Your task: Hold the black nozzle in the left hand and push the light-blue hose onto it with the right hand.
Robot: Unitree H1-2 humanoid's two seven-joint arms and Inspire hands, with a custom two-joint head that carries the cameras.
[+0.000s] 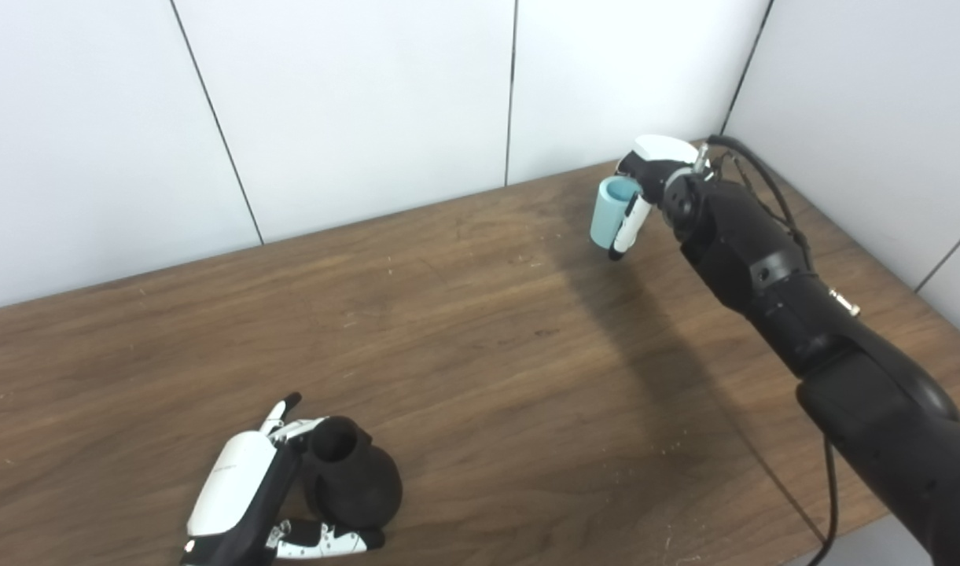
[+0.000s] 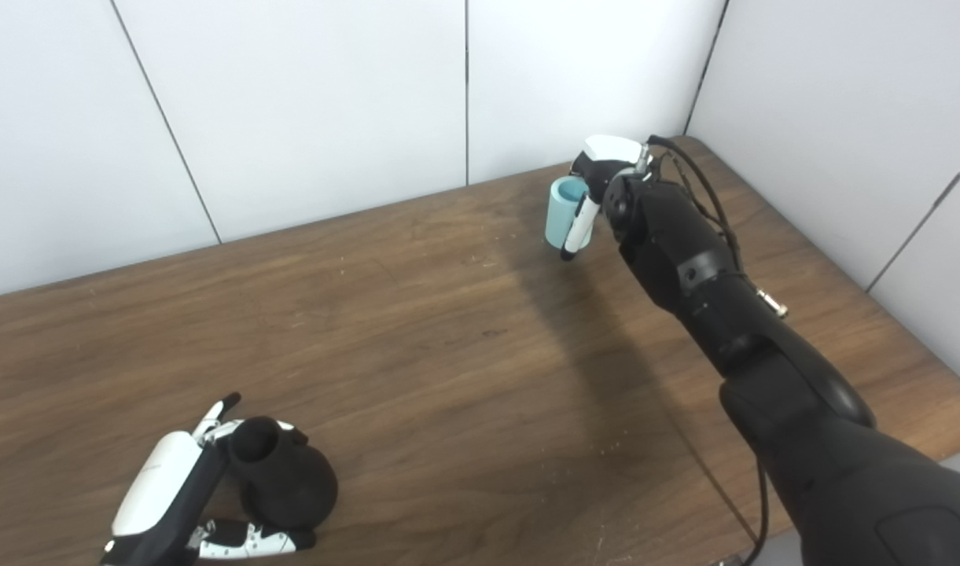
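The black nozzle [image 1: 352, 479] stands on the wooden table [image 1: 480, 330] near the front left, narrow open neck up and wide rounded base down. My left hand [image 1: 240, 491] wraps it from the left, fingers behind the neck and thumb along the base, with one finger pointing away. At the far right back, my right hand [image 1: 654, 174] is shut on the short light-blue hose [image 1: 610, 212]. The hose is upright with its open end up, and one finger crosses its front. I cannot tell whether it rests on the table. The two parts are far apart.
White wall panels [image 1: 354, 118] close off the table's back and right side, meeting in the corner just behind my right hand. A black cable [image 1: 765, 182] loops off the right wrist. The table's right edge [image 1: 920, 314] runs alongside the right forearm.
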